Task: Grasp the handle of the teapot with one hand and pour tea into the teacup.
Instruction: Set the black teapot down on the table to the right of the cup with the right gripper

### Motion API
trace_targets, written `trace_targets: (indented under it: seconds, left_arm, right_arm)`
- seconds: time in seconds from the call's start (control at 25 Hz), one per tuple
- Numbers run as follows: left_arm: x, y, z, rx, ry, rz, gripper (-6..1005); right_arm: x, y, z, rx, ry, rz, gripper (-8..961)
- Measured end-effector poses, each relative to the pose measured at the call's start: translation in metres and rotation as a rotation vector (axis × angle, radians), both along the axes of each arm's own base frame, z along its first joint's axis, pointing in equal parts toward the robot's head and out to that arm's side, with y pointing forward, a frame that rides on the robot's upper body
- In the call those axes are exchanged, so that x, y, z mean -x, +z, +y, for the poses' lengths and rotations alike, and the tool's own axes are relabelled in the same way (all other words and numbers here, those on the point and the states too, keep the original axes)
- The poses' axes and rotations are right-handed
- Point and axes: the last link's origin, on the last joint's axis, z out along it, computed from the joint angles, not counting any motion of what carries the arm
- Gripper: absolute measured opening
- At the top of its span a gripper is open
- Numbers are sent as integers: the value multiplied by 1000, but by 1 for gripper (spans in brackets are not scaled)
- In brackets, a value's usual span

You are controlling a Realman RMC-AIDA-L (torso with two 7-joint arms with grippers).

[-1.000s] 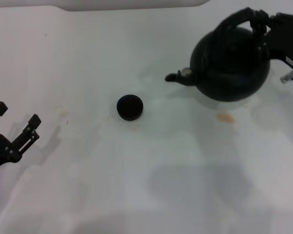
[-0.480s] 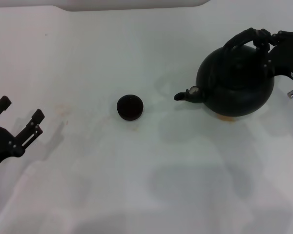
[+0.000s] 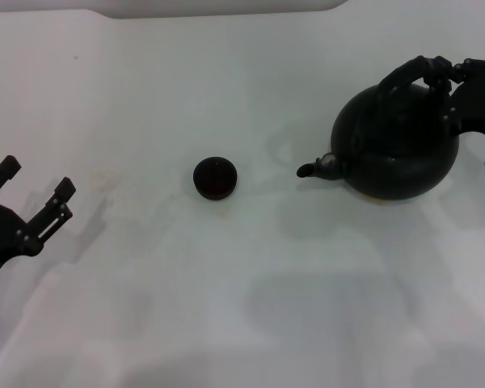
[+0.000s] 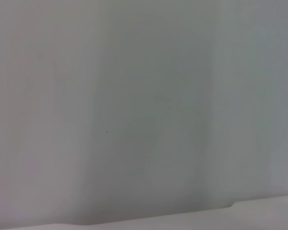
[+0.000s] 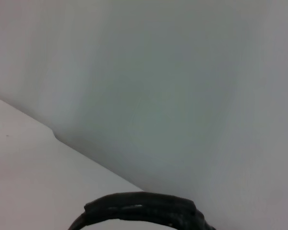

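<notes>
The black teapot is at the right of the white table, spout pointing left toward the teacup, a small dark round cup near the middle. My right gripper is shut on the arched black handle at the teapot's top right. A dark ribbed arc of the handle shows in the right wrist view. No tea is visible. My left gripper sits open at the left edge of the table, far from the cup.
The white table has faint stains around the cup and teapot. A pale raised edge runs along the back. The left wrist view shows a blank grey surface with a strip of white table along the bottom.
The teapot, held by my right gripper, has moved right and down, its spout drawing away from the cup. The left gripper has shifted slightly.
</notes>
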Motion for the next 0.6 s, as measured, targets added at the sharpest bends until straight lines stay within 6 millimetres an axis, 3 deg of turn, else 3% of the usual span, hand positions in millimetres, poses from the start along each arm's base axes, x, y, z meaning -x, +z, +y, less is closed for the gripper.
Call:
trace_targets:
  seconds: [0.6]
  left_arm:
    - [-2,0,6,3,-5,2,861]
  right_arm:
    - [-9,2,3,18,6,29,113]
